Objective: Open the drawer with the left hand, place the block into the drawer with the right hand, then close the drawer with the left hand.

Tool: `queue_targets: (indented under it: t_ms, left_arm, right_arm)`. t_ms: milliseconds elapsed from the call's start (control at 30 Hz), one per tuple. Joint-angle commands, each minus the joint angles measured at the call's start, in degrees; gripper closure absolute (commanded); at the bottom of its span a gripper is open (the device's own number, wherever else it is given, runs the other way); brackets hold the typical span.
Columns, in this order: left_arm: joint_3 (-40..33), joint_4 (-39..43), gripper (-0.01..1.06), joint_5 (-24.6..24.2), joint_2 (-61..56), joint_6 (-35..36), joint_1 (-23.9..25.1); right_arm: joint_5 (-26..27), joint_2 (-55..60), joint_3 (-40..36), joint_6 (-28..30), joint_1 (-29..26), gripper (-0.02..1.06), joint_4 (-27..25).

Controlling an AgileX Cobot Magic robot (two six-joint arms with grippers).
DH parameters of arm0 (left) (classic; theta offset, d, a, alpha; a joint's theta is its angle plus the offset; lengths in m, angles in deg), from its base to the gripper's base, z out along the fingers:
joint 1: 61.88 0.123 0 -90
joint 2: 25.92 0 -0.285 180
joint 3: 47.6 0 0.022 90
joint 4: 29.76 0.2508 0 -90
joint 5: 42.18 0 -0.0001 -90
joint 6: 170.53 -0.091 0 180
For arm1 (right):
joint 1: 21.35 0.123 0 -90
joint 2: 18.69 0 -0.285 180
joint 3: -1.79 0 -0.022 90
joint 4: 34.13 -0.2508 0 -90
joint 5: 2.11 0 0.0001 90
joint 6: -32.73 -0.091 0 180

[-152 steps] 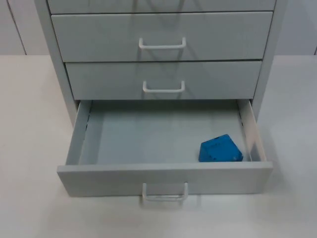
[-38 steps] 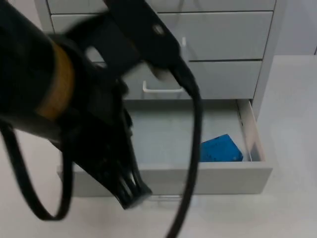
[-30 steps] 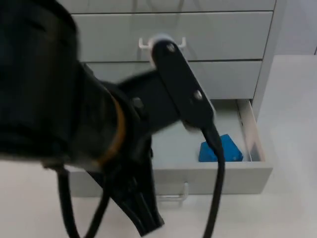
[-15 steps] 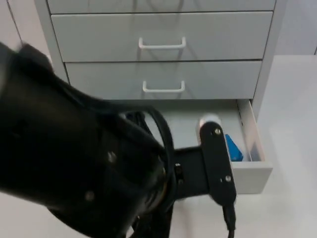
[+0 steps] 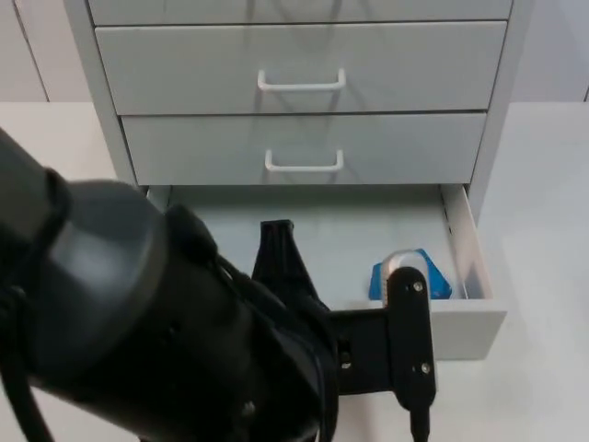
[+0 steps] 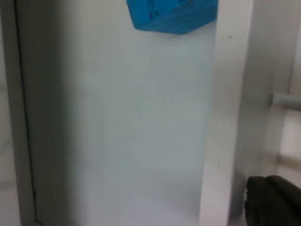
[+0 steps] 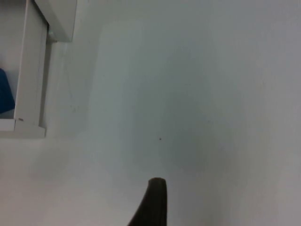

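One blue block (image 5: 438,280), angular and matte, lies in the open bottom drawer (image 5: 479,318) near its right wall | left pincer (image 6: 272,200) beside the smooth grey drawer front, grip unclear | right pincer (image 7: 153,200) over the white worktop (image 7: 188,94), grip unclear.

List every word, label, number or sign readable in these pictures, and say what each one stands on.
None can be read. The cabinet, its drawer fronts and the open bottom drawer are plain grey with no label. The blue block in the drawer shows faint dark marks on its face in the top view, too small to read. The white table bears only a tiny speck.
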Motion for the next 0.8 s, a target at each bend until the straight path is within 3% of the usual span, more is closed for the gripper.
queue_targets:
  t_ms: [0,433,767]
  left_arm:
    - [0.86,4.73,1.05,-4.0,0.58,4.41,0.02]
    - [5.49,7.43,1.05,-4.04,3.37,8.88,8.73]
    - [11.81,7.43,1.05,2.93,3.98,8.88,17.62]
  right_arm:
    - [0.8,-0.04,-0.14,-0.07,-0.35,0.29,0.29]
    - [1.18,-0.04,-0.14,-0.07,-0.35,0.29,0.29]
    - [1.21,-0.04,-0.14,-0.07,-0.35,0.29,0.28]
